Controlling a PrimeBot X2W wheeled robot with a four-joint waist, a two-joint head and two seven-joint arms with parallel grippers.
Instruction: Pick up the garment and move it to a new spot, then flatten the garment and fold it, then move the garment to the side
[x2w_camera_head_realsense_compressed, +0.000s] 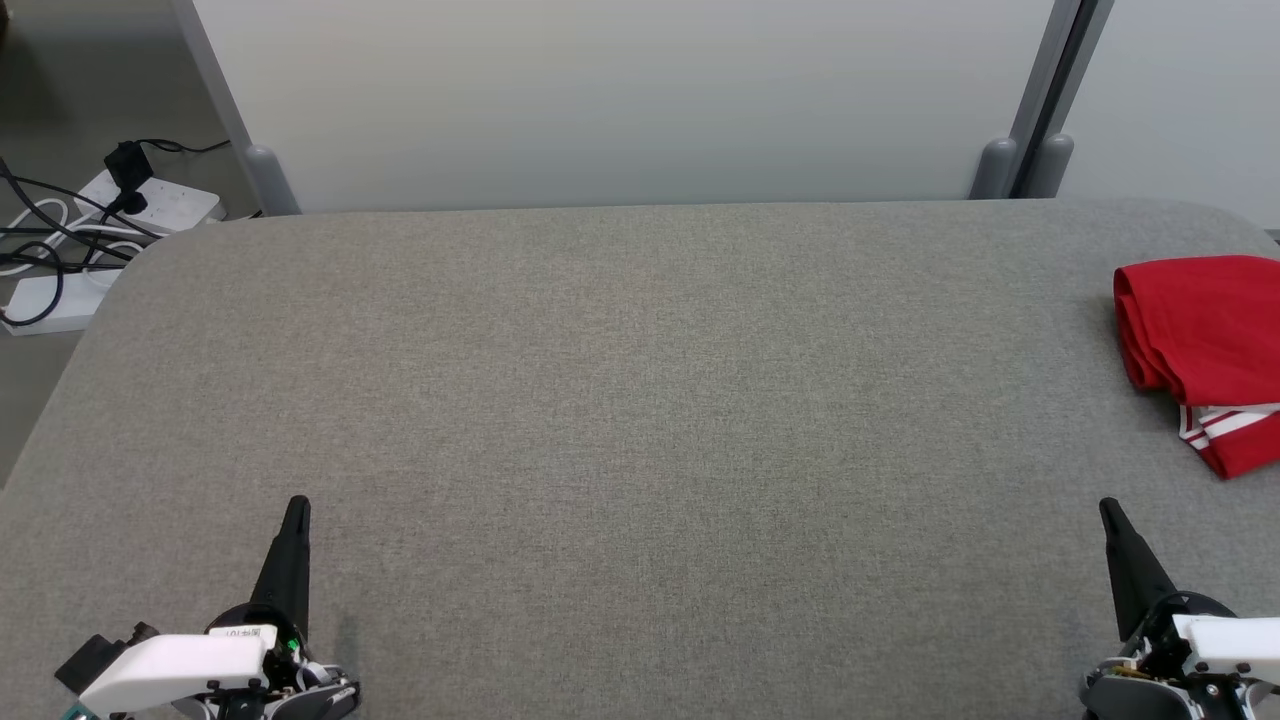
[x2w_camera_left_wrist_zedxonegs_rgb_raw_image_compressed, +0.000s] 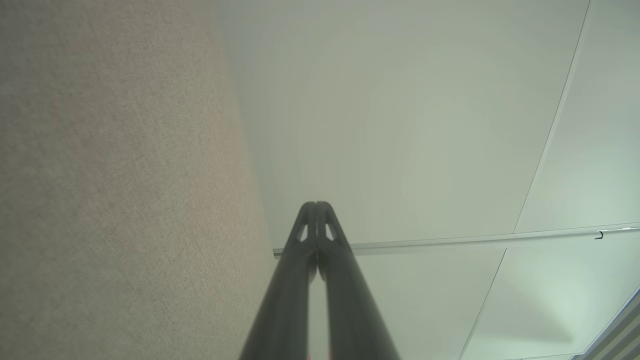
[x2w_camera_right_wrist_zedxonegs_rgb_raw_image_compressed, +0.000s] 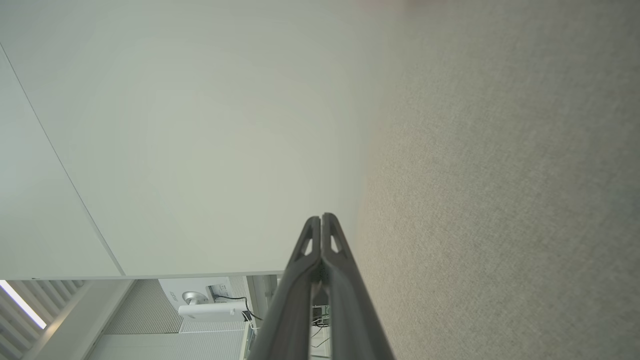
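Observation:
The garment (x2w_camera_head_realsense_compressed: 1205, 340) is red with white stripes on one hem and lies folded at the right edge of the grey fabric table (x2w_camera_head_realsense_compressed: 620, 400), partly cut off by the head view's border. My left gripper (x2w_camera_head_realsense_compressed: 297, 503) is raised above the table's near left, shut and holding nothing. My right gripper (x2w_camera_head_realsense_compressed: 1106, 505) is raised at the near right, shut and holding nothing, a short way in front of the garment. In the left wrist view the left gripper (x2w_camera_left_wrist_zedxonegs_rgb_raw_image_compressed: 316, 204) has its fingertips pressed together. The right gripper (x2w_camera_right_wrist_zedxonegs_rgb_raw_image_compressed: 321, 216) looks the same in the right wrist view.
White partition panels (x2w_camera_head_realsense_compressed: 620, 100) stand behind the table with grey posts (x2w_camera_head_realsense_compressed: 1030, 150) at the right. Power strips and black cables (x2w_camera_head_realsense_compressed: 90, 230) lie on the floor beyond the table's far left corner.

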